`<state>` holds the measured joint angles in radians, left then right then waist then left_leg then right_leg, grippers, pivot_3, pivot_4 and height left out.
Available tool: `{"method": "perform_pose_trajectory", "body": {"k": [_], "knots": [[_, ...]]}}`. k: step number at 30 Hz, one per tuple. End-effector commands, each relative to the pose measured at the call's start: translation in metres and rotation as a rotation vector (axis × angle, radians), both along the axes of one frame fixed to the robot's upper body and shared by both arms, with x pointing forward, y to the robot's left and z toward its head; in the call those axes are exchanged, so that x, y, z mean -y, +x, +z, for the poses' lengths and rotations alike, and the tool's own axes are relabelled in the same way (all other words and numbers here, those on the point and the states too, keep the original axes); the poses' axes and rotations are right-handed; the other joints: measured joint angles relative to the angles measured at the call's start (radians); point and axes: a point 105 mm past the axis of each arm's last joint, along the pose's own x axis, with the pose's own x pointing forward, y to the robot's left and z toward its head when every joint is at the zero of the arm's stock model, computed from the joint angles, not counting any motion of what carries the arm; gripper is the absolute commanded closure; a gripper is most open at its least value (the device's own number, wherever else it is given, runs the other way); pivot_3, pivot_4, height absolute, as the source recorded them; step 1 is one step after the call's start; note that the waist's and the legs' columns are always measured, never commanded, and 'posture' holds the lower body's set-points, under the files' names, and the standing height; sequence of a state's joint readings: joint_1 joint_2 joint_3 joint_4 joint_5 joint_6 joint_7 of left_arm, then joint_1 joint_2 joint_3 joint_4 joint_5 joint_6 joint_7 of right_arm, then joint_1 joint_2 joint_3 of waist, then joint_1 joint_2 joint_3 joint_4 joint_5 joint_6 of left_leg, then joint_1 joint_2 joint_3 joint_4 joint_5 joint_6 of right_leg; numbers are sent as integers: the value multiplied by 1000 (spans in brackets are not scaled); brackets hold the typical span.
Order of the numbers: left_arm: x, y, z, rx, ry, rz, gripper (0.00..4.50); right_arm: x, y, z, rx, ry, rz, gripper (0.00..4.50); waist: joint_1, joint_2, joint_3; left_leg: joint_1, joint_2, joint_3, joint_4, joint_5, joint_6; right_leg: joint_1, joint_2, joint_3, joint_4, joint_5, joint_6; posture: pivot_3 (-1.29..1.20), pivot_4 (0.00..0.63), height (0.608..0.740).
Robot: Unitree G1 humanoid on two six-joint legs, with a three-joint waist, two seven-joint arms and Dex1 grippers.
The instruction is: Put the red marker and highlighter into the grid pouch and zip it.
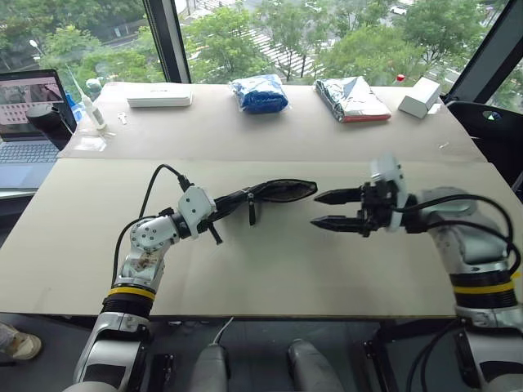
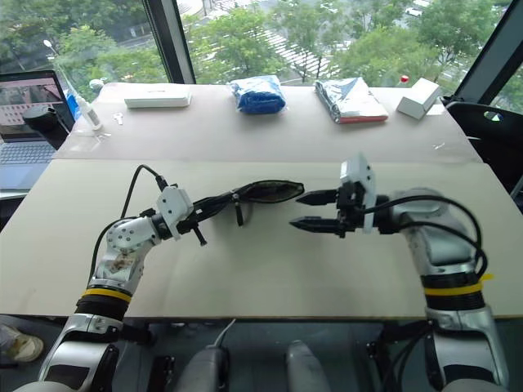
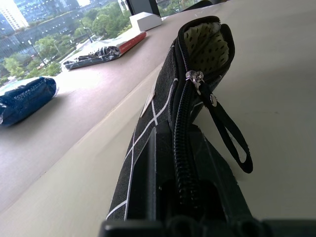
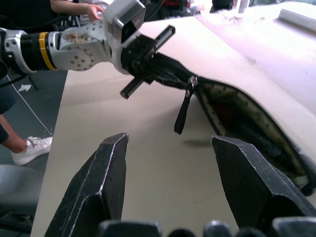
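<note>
Holding: left gripper [image 1: 219, 214] fingers are clamping the grid pouch [image 1: 274, 192] end.
Handling: soft fabric; take the pull strap [image 4: 183, 111].
Right gripper [image 1: 324, 209]: fingers spread, empty.

Beige table [image 1: 270, 269], blue packet [image 1: 259, 93], silver packet [image 1: 351, 99], flat white case [image 1: 159, 98] and white box [image 1: 419, 96] lay along its far edge, laptop [image 1: 29, 122] stood at far left.

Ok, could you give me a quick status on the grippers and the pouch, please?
Left gripper shut on the grid pouch, held off the table. Right gripper open, empty, beside pouch mouth. Zipper open, pull strap dangling.
</note>
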<state>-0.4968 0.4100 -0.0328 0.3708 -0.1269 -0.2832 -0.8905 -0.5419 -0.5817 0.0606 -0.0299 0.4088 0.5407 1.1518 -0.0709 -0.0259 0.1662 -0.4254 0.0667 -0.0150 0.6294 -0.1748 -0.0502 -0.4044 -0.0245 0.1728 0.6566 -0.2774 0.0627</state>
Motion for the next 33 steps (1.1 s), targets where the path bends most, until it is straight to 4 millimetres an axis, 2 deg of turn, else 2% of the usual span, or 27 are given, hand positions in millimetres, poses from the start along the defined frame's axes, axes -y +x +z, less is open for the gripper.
{"method": "perform_pose_trajectory", "body": {"k": [1, 6, 10, 12, 22, 25, 31, 33], "knots": [[3, 0, 13, 46, -14, -15, 4500, -25, 1, -15, -44, -10, -56, 1496, 1, 0, 0, 0, 0, 0, 0, 0, 0, 0, 0, 0, 0, 0, 0, 0, 150, 740], [4, 0, 13, 46, -13, -22, 4500, -53, 13, -37, -63, -36, -158, 1496, 9, 0, 0, -4, 0, -1, 3, 0, 0, -1, 0, -2, -1, 0, 0, 0, 150, 740], [5, -1, 13, 43, -12, -24, 4500, -84, 22, -29, -55, 26, -177, 1496, 7, 0, 0, -4, 0, -3, 3, 0, 0, -1, 0, -4, 0, 0, 0, 0, 150, 740], [5, -1, 13, 43, -13, -24, 4500, -94, 19, -22, -56, 57, -145, 1496, 5, 0, 0, -4, 0, -4, 3, 0, 0, -1, 0, -4, 0, 0, 0, 0, 150, 740], [7, -3, 14, 44, -25, -24, 4500, -106, 35, -14, 15, 42, -182, 1496, 7, 0, 0, -6, 0, -8, 3, 0, 0, -1, 0, -8, 0, 0, 0, 0, 150, 740], [8, -3, 14, 44, -26, -24, 4500, -106, 34, -12, 17, 53, -175, 2262, 5, 0, 0, -6, 0, -8, 3, 0, 0, -1, 0, -9, 0, 0, 0, 0, 150, 740], [8, -3, 14, 45, -28, -22, 4500, -99, 29, -11, 15, 52, -150, 4348, 6, 0, 0, -6, 0, -9, 3, 0, 0, -1, 0, -10, 0, 0, 0, 0, 150, 740], [8, -2, 14, 45, -29, -22, 4500, -96, 27, -10, 14, 54, -138, 4443, 5, 0, 0, -6, 0, -9, 3, 0, 0, -1, 0, -10, 0, 0, 0, 0, 150, 740]]}}
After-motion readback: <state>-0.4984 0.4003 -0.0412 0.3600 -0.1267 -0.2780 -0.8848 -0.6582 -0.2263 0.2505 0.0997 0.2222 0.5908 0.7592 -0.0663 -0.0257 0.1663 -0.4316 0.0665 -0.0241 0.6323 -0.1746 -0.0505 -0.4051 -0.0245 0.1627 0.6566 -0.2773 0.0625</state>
